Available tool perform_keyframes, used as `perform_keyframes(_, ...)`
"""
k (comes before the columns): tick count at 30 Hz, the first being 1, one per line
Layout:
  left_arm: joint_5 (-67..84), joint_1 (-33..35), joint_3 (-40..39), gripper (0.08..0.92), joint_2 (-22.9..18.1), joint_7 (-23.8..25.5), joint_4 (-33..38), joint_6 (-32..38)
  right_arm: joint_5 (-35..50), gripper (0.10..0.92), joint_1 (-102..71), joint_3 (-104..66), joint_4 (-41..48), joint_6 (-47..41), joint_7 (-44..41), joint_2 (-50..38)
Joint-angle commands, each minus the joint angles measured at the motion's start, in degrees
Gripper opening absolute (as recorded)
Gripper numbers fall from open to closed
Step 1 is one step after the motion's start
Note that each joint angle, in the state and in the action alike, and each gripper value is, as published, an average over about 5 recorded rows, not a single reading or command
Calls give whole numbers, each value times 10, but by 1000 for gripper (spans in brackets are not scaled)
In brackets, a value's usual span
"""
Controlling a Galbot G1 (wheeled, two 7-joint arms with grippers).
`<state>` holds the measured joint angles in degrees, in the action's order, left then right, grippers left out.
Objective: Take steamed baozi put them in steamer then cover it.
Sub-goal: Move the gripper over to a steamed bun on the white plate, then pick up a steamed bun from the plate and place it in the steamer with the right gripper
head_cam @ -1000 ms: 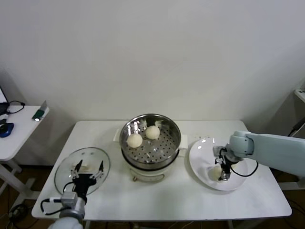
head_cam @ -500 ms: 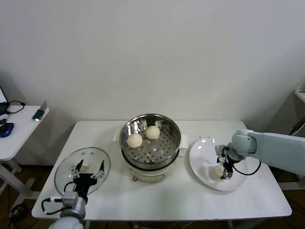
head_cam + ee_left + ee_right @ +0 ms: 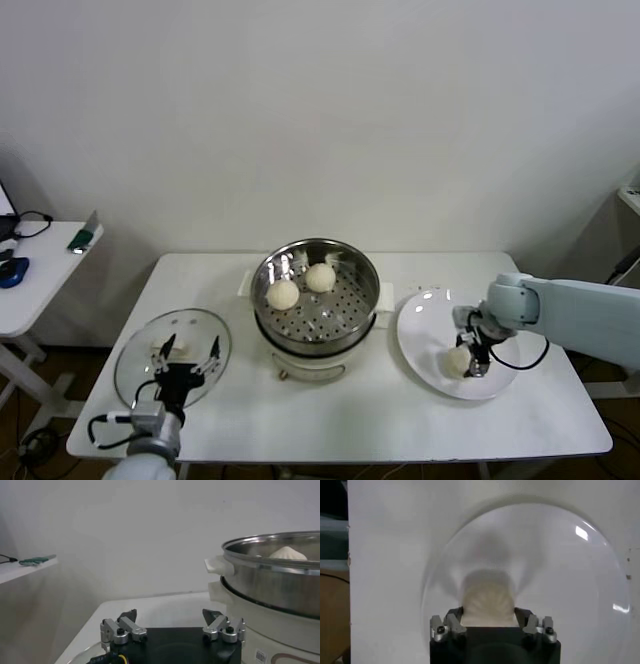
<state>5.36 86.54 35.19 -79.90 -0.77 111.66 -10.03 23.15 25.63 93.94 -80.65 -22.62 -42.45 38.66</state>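
Two steamed baozi (image 3: pixel 283 294) (image 3: pixel 320 277) lie on the perforated tray of the steel steamer (image 3: pixel 318 245) at the table's middle. A third baozi (image 3: pixel 457 360) (image 3: pixel 487 600) rests on the white plate (image 3: pixel 425 320) to the right. My right gripper (image 3: pixel 468 360) (image 3: pixel 488 613) reaches down onto the plate with its fingers pressed against both sides of that bun. The glass cover (image 3: pixel 140 350) lies flat on the table at the left. Just above it hovers my left gripper (image 3: pixel 185 352) (image 3: pixel 170 615), open and holding nothing. The left wrist view shows the steamer (image 3: pixel 275 580) close by, one bun (image 3: pixel 287 553) peeking over its rim.
A small white side table (image 3: pixel 40 260) with cables and a green item stands off to the left. The plate (image 3: pixel 545 555) sits near the table's right front edge. A white wall rises behind the table.
My right gripper has kept its height over the bun on the plate and drawn its fingers in onto it. The left arm has not moved.
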Motion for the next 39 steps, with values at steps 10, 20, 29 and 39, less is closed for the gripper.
perform_keyframes(10, 0, 1, -1, 823, 0, -1, -1, -1, -25, 638, 11, 0, 7, 17, -14, 5)
perform_keyframes(20, -2, 2, -2, 823, 1, -2, 1, -3, -104, 636, 127, 23, 18, 102, -86, 37)
perform_keyframes(29, -8, 2, -3, 823, 6, -2, -3, -3, -76, 636, 331, 53, 22, 255, -160, 117)
perform_keyframes(39, -8, 0, -2, 823, 10, -2, -4, -3, -81, 635, 437, -49, -24, 402, -206, 216)
